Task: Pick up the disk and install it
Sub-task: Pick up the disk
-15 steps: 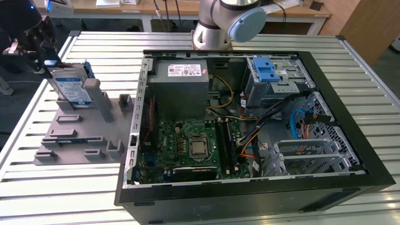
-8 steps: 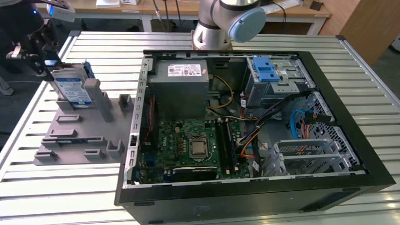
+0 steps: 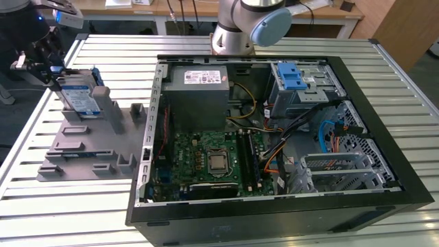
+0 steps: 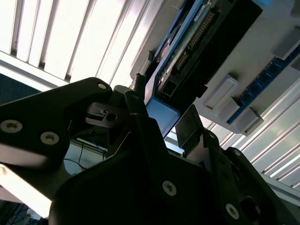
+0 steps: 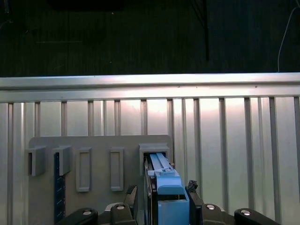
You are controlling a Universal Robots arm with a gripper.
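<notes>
The disk (image 3: pixel 77 98), silver with a blue-and-white label and a blue carrier, stands on edge in a slot of the grey holder plate (image 3: pixel 89 149) at the exterior view's left. My gripper (image 3: pixel 51 77) is at the disk's far upper end. In the first wrist view the disk (image 5: pixel 164 180) rises between the two black fingers (image 5: pixel 134 196) of my gripper (image 5: pixel 164 194), which are not yet closed against its sides. The second wrist view has the blue end of the disk (image 4: pixel 161 115) inside my gripper (image 4: pixel 161 110). The gripper is closing on the disk, whose lower edge still sits in the slot.
An open computer case (image 3: pixel 384 134) lies at the exterior view's right, with a grey drive cage (image 3: pixel 312 90) and its blue latch (image 3: pixel 291 77), a power supply box (image 3: pixel 195 85) and the motherboard (image 3: pixel 213 159). The holder plate carries several other slots and posts (image 3: pixel 102 103). The arm's base (image 3: pixel 233 31) stands behind the case.
</notes>
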